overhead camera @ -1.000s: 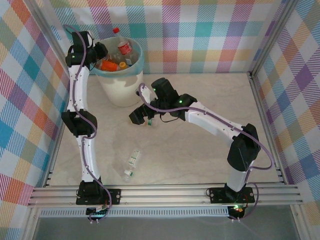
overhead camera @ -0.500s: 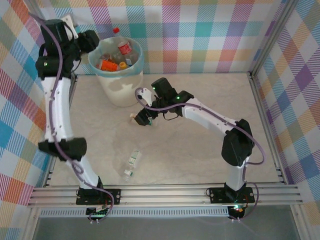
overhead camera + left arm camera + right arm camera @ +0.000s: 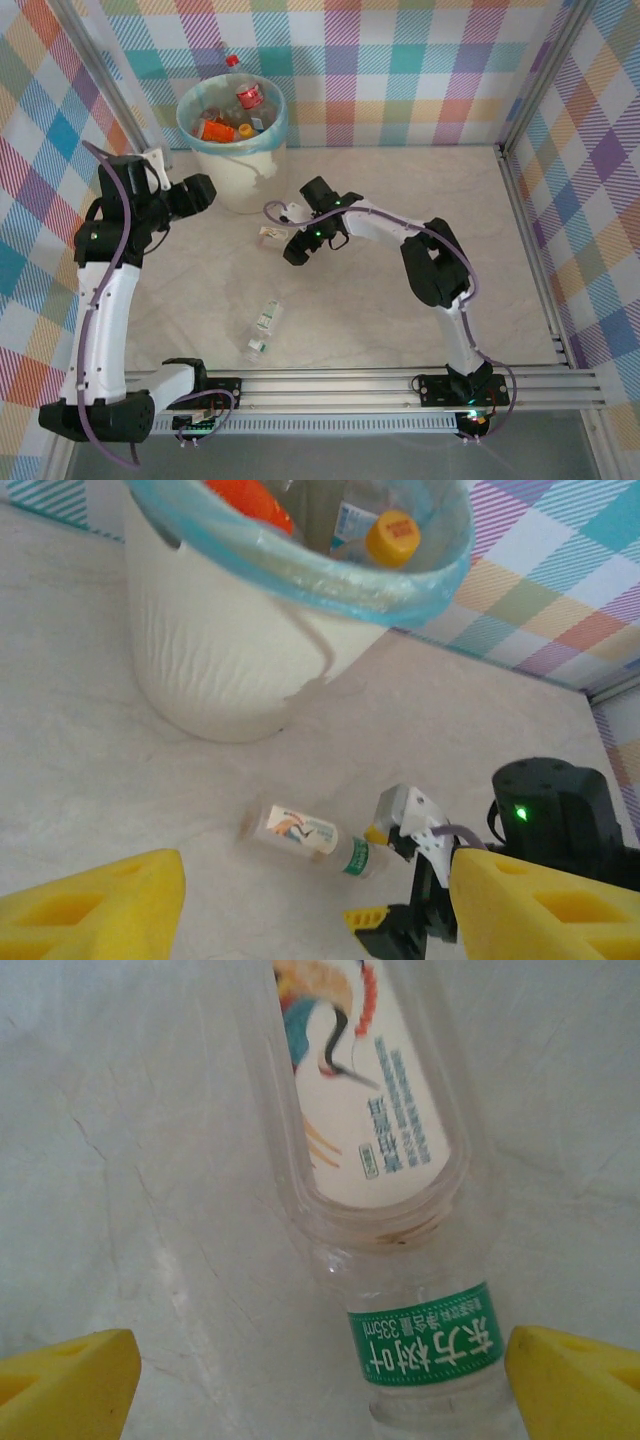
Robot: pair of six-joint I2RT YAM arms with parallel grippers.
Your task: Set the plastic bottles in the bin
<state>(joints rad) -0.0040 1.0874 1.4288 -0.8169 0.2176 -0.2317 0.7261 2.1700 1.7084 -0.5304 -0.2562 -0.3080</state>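
Table (image 3: 400, 320): pale marbled top with plaid walls around it. Clock directions are read in the overhead view, with 12 pointing away from the arm bases.
Near bottle (image 3: 265, 320): lies on its side close to the front rail, between the two arm bases, with one end toward 7 o'clock. Nothing touches it.
Right gripper (image 3: 320, 1385): sits mid-table at the end of an arm stretched toward 9 o'clock. Its jaws are spread wide, with one yellow fingertip (image 3: 70, 1385) on each side of a bottle's neck. Bare table shows between the left tip and the plastic, so nothing is gripped.
Crane-label bottle (image 3: 370, 1110): clear and lying flat on the table, with a white label showing a bird drawing and a green band on the neck. In the right wrist view its body points to 12 o'clock and its neck to 6. It sits at about 5 o'clock of the bin, near it but apart.
Left gripper (image 3: 315, 905): hangs at 7 o'clock of the bin, just beside its wall, pointing toward 3 o'clock. Its yellow fingers are far apart and hold nothing.
Bin (image 3: 245, 185): cream-white, round and upright at 11 o'clock of the table by the back wall, with a teal bag folded over its rim.
Bottles in the bin (image 3: 235, 125): several, with orange and red labels and a yellow cap. One red-capped bottle (image 3: 232, 62) pokes above the far rim at 12 o'clock.
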